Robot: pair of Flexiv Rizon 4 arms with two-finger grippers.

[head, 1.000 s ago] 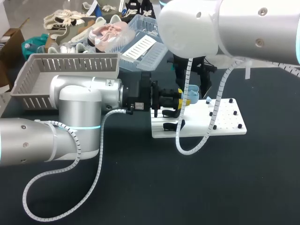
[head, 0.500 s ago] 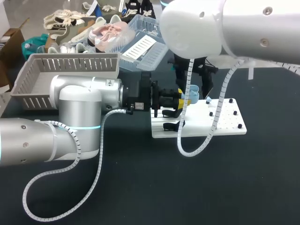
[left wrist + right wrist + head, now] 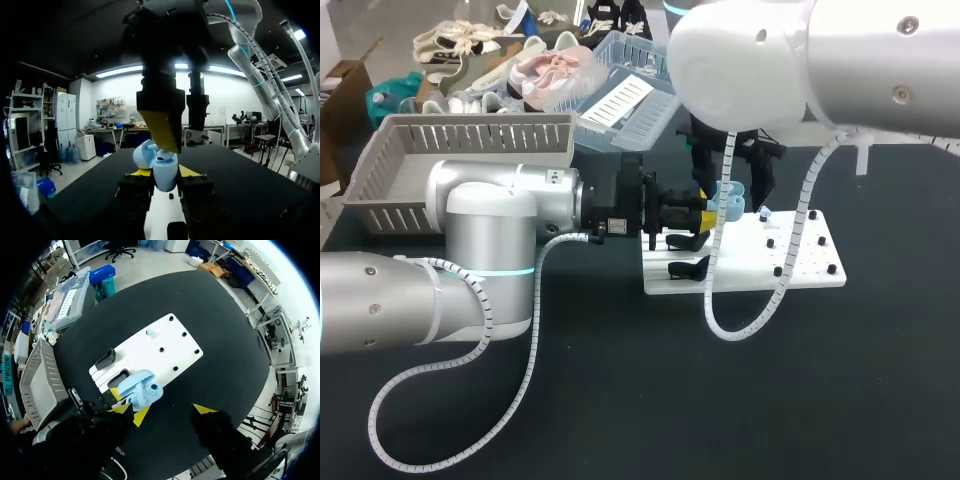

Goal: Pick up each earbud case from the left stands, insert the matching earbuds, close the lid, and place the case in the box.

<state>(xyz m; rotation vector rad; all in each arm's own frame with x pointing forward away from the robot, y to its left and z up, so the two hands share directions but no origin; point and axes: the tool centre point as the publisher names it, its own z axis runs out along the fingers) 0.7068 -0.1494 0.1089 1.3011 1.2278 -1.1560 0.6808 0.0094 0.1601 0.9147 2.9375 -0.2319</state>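
earbud case (image 3: 164, 167): light blue, lid open, upright, clamped in left gripper (image 3: 165, 172) | earbud (image 3: 151, 332): pale blue, lying on white board (image 3: 170, 355) | stands (image 3: 106, 359): two, black, same board

A black table (image 3: 620, 400) fills the lower part of the head view frame. A white base plate (image 3: 815, 278) lies flat on it, right of centre, with small black studs (image 3: 831, 268) on its right half. At upper middle, by the table's far edge, sits a clear plastic bin (image 3: 645, 125) holding a white sheet (image 3: 620, 100).

Bright, even overhead light with soft shadows.
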